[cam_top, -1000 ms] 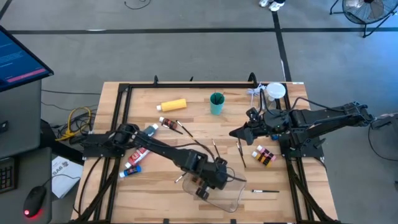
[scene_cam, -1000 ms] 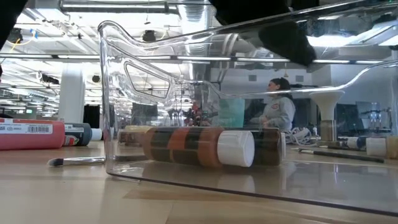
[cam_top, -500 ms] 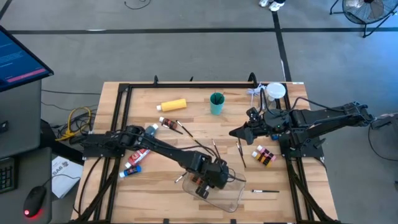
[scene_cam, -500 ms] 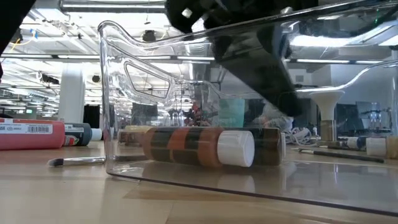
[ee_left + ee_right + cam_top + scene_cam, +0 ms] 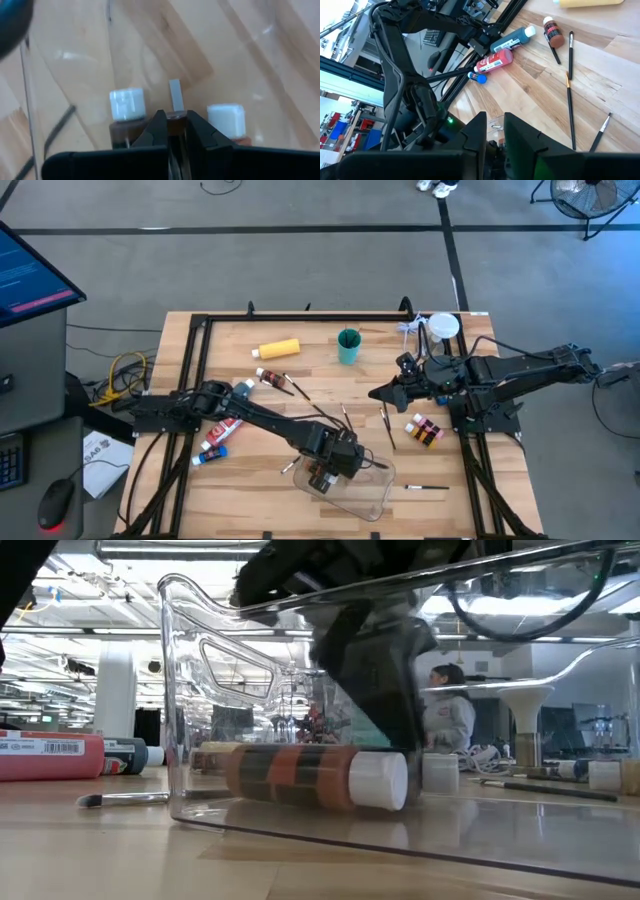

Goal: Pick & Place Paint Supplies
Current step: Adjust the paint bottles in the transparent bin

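My left gripper (image 5: pixel 325 477) reaches down inside the clear tray (image 5: pixel 368 498) near the table's front edge, shut on a thin paint brush. In the left wrist view its fingertips (image 5: pixel 172 131) stand between two brown bottles with white caps (image 5: pixel 127 107) (image 5: pixel 227 118) lying on the tray floor. The low view shows the dark gripper (image 5: pixel 372 680) behind a bottle (image 5: pixel 320 776) lying on its side. My right gripper (image 5: pixel 377 393) hangs still above the table's right middle, slightly open, with nothing visible between its fingers. My left gripper pinches the brush between its two fingertips. The brush's pale flat end (image 5: pixel 176 95) sticks out past them. The fingers come from above, slanting steeply down into the tray. Whether the brush end touches the tray floor cannot be told.
A yellow bottle (image 5: pixel 279 349) and a teal cup (image 5: pixel 348 346) stand at the back. A brown bottle (image 5: pixel 270 377) and red and blue tubes (image 5: pixel 225 428) (image 5: pixel 210 452) lie at the left. Loose brushes (image 5: pixel 386 423) (image 5: pixel 427 487) and small bottles (image 5: pixel 424 430) lie at the right.
My left gripper has sunk into the tray and tipped more steeply downward, still shut. In the low view it has come down behind the lying bottle.
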{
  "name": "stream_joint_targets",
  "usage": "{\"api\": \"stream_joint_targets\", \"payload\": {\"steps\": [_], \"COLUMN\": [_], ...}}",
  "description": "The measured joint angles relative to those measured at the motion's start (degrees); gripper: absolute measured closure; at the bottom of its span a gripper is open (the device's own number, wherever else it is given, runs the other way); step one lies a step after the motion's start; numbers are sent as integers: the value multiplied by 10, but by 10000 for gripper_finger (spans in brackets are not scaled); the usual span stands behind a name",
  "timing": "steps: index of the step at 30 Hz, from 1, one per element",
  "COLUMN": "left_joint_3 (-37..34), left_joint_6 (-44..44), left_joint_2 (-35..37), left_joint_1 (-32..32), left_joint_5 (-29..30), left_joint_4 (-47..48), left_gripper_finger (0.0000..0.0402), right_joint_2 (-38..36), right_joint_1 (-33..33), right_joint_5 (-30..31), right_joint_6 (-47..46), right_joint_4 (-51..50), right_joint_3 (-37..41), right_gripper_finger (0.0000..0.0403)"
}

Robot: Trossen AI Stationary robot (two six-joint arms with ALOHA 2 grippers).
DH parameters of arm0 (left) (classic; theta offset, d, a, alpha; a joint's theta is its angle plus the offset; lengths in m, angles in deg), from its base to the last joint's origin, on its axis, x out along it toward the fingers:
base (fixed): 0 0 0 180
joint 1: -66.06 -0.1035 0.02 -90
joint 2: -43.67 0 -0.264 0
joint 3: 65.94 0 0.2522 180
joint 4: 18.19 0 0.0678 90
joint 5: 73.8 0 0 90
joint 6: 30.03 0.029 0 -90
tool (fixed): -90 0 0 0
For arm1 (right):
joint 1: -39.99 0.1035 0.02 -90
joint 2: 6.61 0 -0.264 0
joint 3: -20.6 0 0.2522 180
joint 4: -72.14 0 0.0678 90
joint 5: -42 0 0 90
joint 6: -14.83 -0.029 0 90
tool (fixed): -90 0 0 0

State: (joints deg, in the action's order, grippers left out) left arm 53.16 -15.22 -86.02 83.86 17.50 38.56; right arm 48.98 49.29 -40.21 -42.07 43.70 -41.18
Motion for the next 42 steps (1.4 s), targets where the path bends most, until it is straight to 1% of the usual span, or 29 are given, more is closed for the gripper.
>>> {"api": "stream_joint_targets", "payload": {"steps": [6,11,17,31,42], "left_joint_3": [-2,3,4,4,-10], "left_joint_6": [0,-1,0,-5,-7], "left_joint_2": [8,21,15,7,2], "left_joint_1": [0,0,-5,-29,-24], "left_joint_5": [4,-3,-6,-7,-19], "left_joint_4": [1,-52,-90,-114,-118], "left_gripper_finger": [401,401,401,401,401], "right_joint_2": [0,0,0,0,0], "right_joint_1": [0,4,5,5,5], "right_joint_5": [0,0,-1,0,0], "right_joint_6": [-1,-1,-1,3,5], "right_joint_4": [1,1,3,1,0], "right_joint_3": [0,0,0,0,0], "right_gripper_finger": [342,342,342,342,342]}}
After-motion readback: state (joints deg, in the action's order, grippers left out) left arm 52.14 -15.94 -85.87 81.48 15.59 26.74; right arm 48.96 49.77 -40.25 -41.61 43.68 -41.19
